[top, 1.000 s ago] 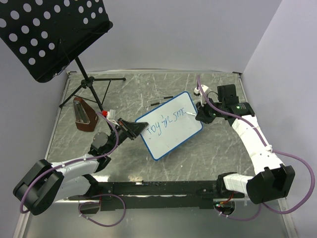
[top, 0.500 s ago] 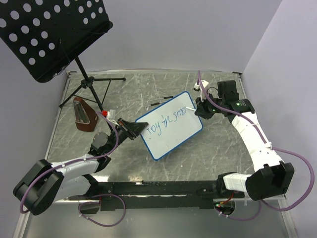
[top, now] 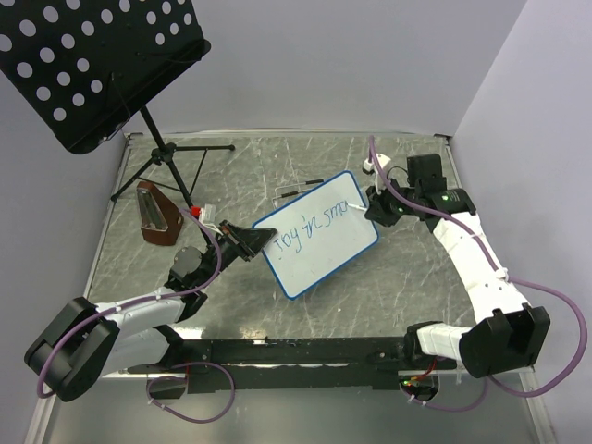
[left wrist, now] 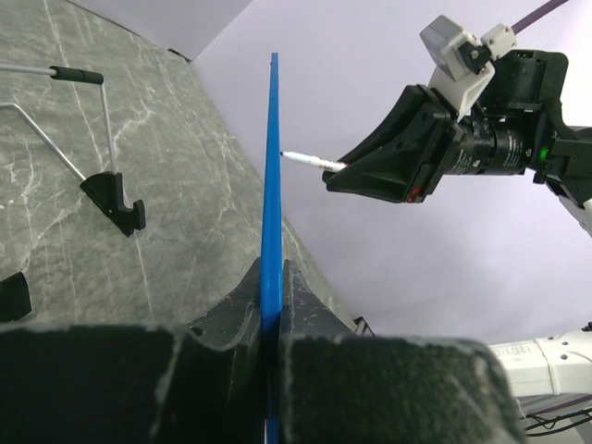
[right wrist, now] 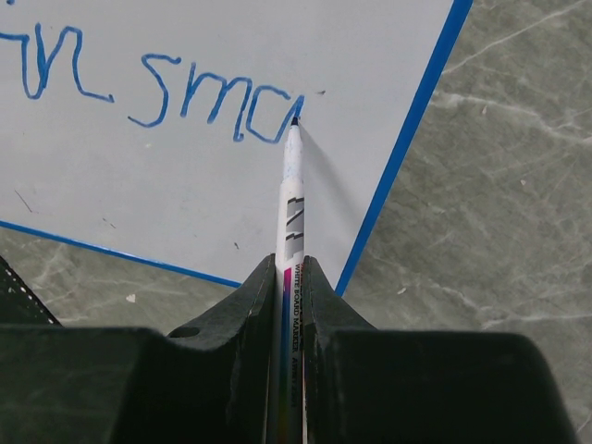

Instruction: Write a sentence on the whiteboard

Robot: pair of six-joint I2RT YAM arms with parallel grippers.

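The whiteboard, white with a blue frame, is held tilted above the table. My left gripper is shut on its left edge; in the left wrist view the board shows edge-on as a blue line. My right gripper is shut on a white whiteboard marker. The marker's tip touches the board at the end of the sentence, which is blue handwriting reading "in sma" in the right wrist view and "toy in sma" in the top view.
A black perforated music stand on a tripod stands at the back left. A brown wedge-shaped object lies left of the board. A thin metal wire stand with black grips lies behind the board. A black rail runs along the near edge.
My right gripper has shifted slightly along the top line and the word has grown from "sm" to "sma". The left arm and board have not moved.
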